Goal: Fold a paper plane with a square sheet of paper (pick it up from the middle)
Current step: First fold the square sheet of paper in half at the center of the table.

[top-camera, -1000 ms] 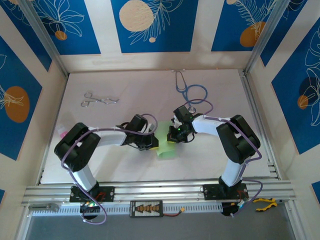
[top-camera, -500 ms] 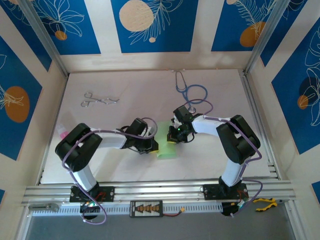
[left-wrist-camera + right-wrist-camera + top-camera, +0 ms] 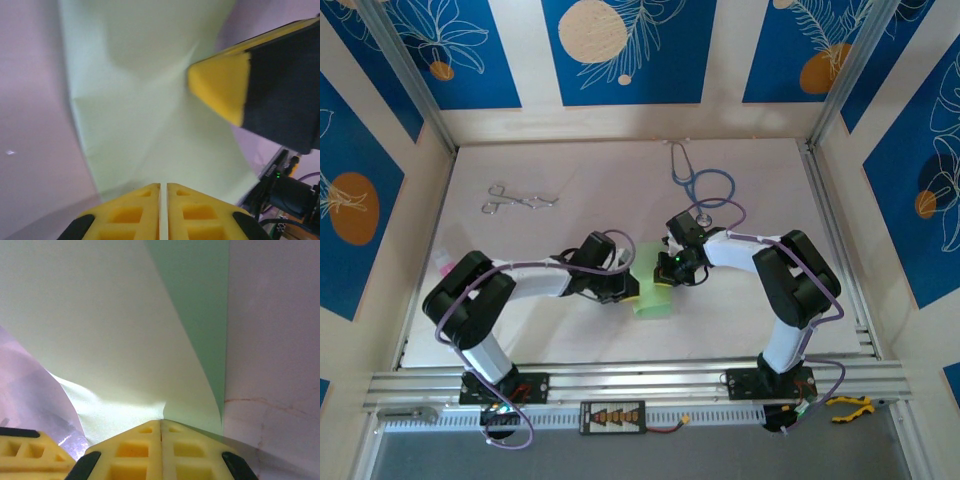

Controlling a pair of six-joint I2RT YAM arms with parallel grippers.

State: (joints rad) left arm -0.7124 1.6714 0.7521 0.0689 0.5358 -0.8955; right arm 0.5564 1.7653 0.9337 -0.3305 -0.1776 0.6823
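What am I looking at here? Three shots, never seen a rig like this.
Two small robot arms are bolted at the near edge of a table. The wide picture comes from a fixed camera above and behind them. The other two come from a camera on each wrist, so the yellow blocks at the bottom are that arm's own fingers.

The left gripper and right gripper meet mid-table on the square sheet of paper, which is pale green. In the right wrist view the fingers are closed with the sheet pinched between them, in the left they are slightly open, and the sheet is bowed, not flat.

Farther back lie a blue stethoscope and metal forceps, with nothing touching them.
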